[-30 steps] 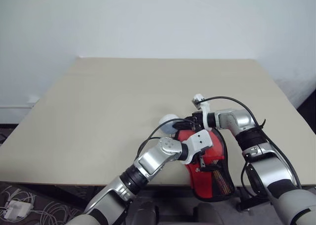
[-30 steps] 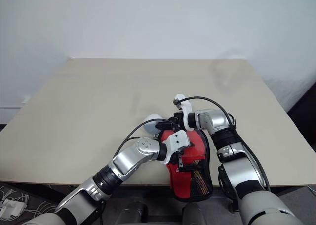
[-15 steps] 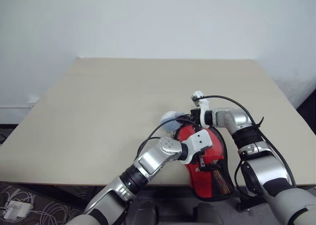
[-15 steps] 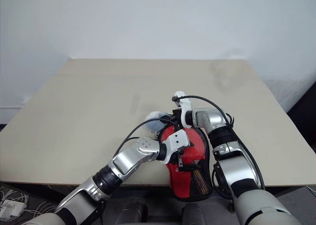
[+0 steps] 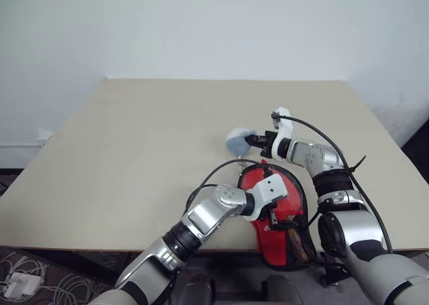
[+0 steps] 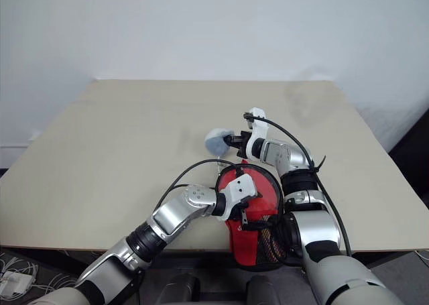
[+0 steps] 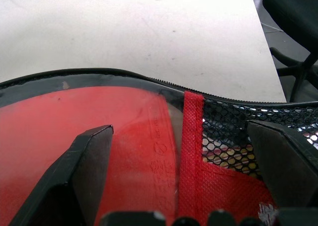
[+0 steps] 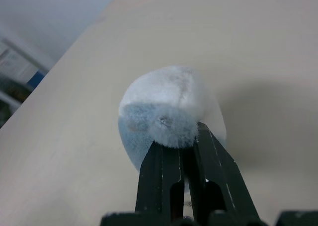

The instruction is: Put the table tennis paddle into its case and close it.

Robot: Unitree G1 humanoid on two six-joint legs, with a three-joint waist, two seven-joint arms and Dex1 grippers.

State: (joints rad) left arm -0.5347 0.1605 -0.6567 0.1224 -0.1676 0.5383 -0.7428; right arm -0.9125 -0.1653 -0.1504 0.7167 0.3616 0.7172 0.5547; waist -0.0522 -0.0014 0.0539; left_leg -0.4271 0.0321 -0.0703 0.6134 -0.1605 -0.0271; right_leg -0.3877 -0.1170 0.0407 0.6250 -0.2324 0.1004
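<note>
- The worktop (image 5: 134, 151) was a plain beige surface set against a white wall.
- The case (image 5: 285, 218) lay at the near edge of the worktop, toward its right side, with its narrow end overhanging that edge.
- The upper half of the case was clear plastic over a red face, joined to black mesh (image 7: 233, 141) with a red panel (image 7: 218, 196) toward the narrow end.
- The table tennis paddle (image 7: 74, 116) sat inside the case; its red rubber face showed through the clear plastic. The handle could not be made out clearly under the mesh.
- A line of zip teeth (image 7: 198, 89) ran along the edge of the case; whether the zip was closed could not be told.
- The left pincer (image 7: 184, 171) rested on top of the case with its fingers spread wide, one finger (image 7: 84, 161) on the clear part and the other on the mesh part.
- The right pincer (image 8: 181, 144) was held above the worktop, just beyond the wide end of the case, toward the far edge.
- Its fingers were closed together on a small whitish, fuzzy ball (image 8: 169, 112), pinching it at its near side.
- The ball was clear of the case.
</note>
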